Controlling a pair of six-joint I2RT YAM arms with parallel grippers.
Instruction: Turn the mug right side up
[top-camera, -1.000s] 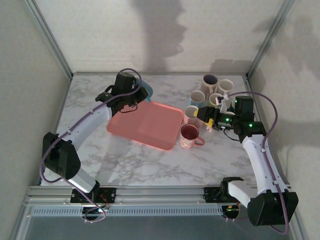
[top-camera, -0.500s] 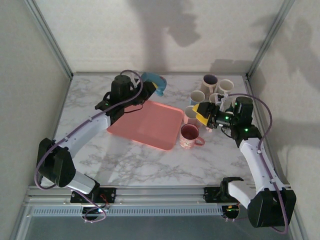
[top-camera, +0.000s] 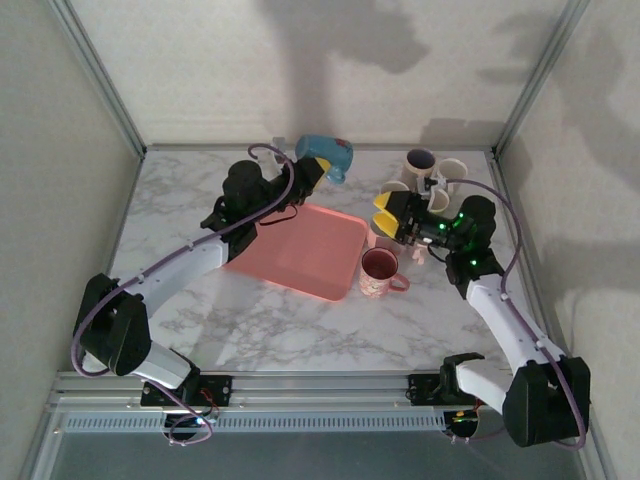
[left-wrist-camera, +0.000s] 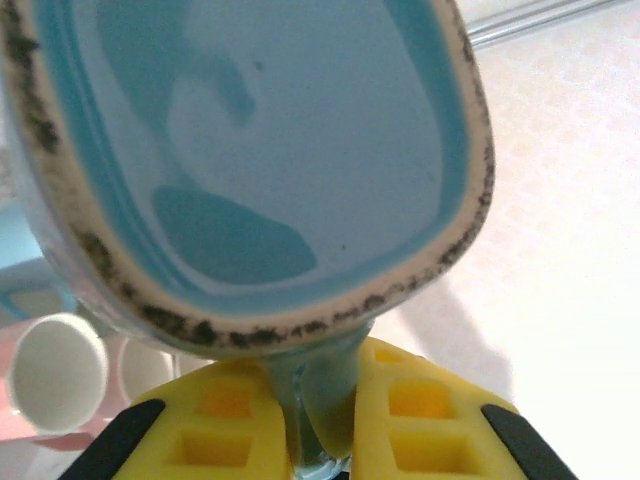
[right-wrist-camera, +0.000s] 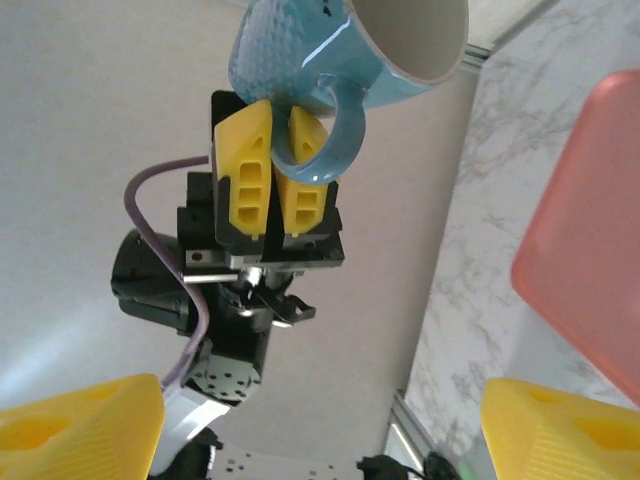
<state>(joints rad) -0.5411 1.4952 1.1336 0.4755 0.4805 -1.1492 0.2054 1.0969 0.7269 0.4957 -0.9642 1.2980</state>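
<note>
- My left gripper (right-wrist-camera: 272, 150) pinches the handle of the textured blue ceramic mug (right-wrist-camera: 300, 40) between its pressed-together yellow fingers (right-wrist-camera: 245, 170), and the mug hangs in the air, tipped onto its side.
- From above, the mug sits at 12 o'clock from the flat pink plastic tray (top-camera: 300, 250), over the far part of the marble-patterned table (top-camera: 300, 325).
- My right gripper (top-camera: 388, 214) stands spread wide with nothing between its fingers, at 3 o'clock from the tray, beside a cluster of pale mugs (top-camera: 425, 165).
- A pink mug (top-camera: 378, 268) stands upright at 4 o'clock, just beside the tray.
</note>
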